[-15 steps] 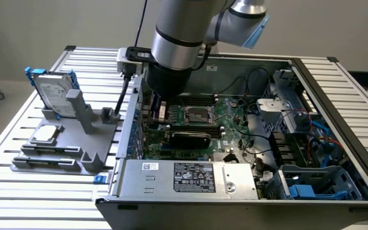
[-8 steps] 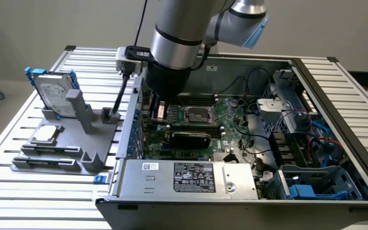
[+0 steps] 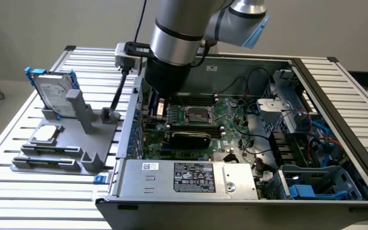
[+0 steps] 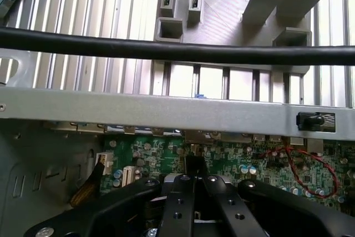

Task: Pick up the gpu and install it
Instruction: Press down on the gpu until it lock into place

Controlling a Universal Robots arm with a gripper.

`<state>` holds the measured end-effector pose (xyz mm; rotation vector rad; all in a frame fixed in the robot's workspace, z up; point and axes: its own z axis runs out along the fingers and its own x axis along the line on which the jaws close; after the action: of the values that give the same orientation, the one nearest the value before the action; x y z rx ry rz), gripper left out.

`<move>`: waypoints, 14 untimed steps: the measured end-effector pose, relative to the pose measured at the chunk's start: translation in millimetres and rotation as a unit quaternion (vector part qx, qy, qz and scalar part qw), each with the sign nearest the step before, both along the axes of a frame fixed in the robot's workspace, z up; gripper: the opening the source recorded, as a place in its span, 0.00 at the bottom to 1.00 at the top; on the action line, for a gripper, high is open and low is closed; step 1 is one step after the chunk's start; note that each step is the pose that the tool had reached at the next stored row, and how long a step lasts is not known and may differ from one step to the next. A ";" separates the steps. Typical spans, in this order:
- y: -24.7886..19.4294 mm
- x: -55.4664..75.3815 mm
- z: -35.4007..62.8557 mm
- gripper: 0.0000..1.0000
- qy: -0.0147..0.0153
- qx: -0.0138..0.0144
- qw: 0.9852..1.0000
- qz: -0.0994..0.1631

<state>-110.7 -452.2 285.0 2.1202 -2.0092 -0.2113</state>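
Observation:
The gpu (image 3: 188, 139) shows its rounded black shroud; it sits across the green motherboard (image 3: 232, 115) inside the open computer case (image 3: 337, 96). My gripper (image 3: 161, 109) hangs under the arm's black wrist, low in the case beside its wall on the exterior view's left, just behind the gpu. In the wrist view the gripper (image 4: 193, 177) is shut, its black fingers (image 4: 178, 192) pressed together over the motherboard (image 4: 238, 159). I see nothing between them. They do not touch the gpu.
A silver hard drive with blue rails (image 3: 53, 91) stands in a grey fixture (image 3: 63, 143) on the slatted table, outside the case. The power supply (image 3: 190, 177) and a blue drive cage (image 3: 318, 184) fill the case's near side. A black cable (image 4: 166, 48) crosses above the case wall (image 4: 166, 112).

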 end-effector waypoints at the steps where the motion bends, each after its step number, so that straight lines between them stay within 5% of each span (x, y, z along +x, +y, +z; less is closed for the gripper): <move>1: 0.0 0.0 0.0 0.11 0.003 0.000 1.000 0.000; 4: 0.0 0.0 0.1 0.11 0.017 0.000 1.000 -0.003; 6: 0.0 0.0 0.2 0.11 0.023 -0.001 1.000 -0.006; 9: 0.1 0.0 0.4 0.11 0.026 -0.004 1.000 -0.012; 14: -0.1 0.0 2.4 0.11 0.026 -0.018 0.999 -0.021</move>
<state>-110.7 -452.2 287.4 2.0320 -2.0137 -0.2334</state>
